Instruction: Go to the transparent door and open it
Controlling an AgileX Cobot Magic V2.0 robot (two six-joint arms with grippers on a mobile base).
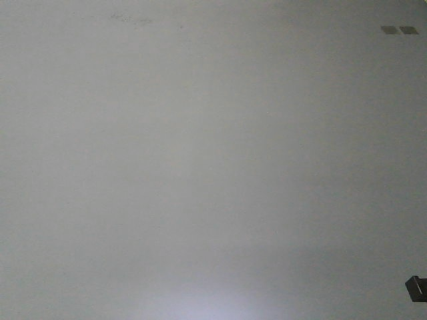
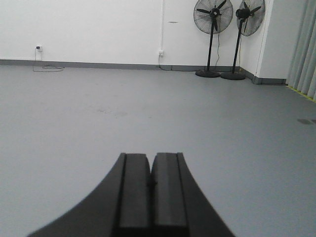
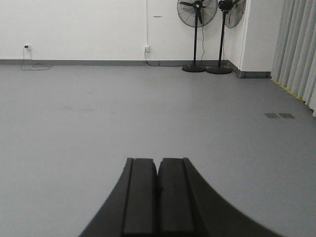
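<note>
Against the far wall (image 2: 98,29), two black pedestal fans (image 2: 213,15) (image 2: 249,12)

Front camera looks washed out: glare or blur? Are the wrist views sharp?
Front view: soft, low-contrast grey floor, pale glare patch at bottom centre. Left wrist view: evenly lit, fans crisp, shut left pincer dark. Right wrist view: likewise sharp, right pincer shut, no strong shadows.
</note>
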